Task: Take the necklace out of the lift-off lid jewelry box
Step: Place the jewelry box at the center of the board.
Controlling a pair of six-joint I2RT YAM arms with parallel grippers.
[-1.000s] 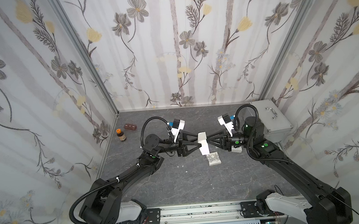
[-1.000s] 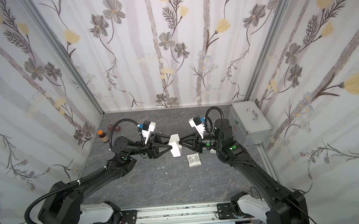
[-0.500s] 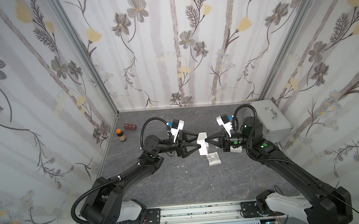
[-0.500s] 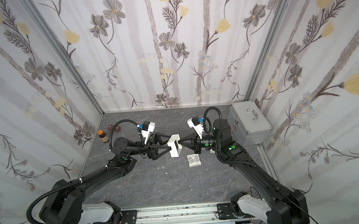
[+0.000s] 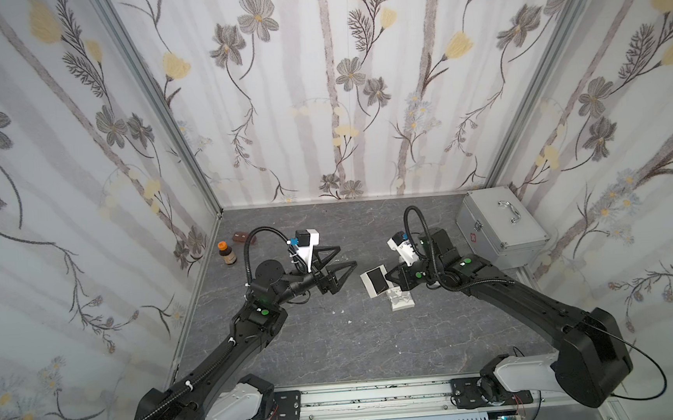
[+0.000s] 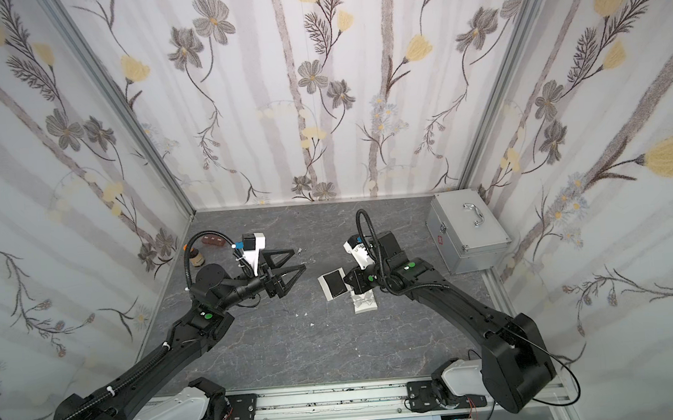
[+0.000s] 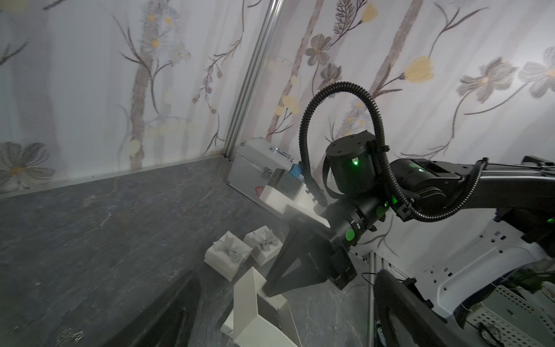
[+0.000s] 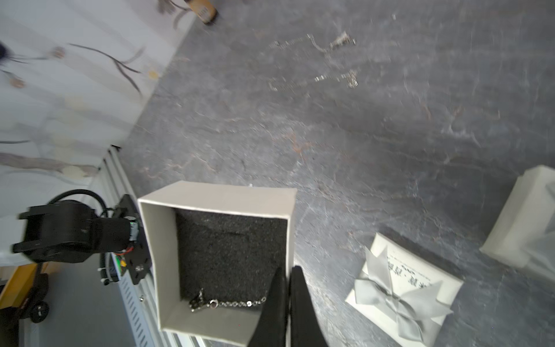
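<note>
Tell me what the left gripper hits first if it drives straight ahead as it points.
Most likely the open jewelry box that the right gripper pinches by its wall, though depth is unclear.

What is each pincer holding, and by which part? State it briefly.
The right pincer grips the open box by one side wall. The left pincer is open, holding nothing.

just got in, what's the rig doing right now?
The right gripper has its jaws shut on one wall of the open jewelry box, holding it tilted. The necklace is still inside, lying on the black foam against a wall. A white lid with a grey bow lies on the table beside the box. The left gripper is open and empty, apart from the box. So the lid is off, but the necklace is not out yet.
</note>
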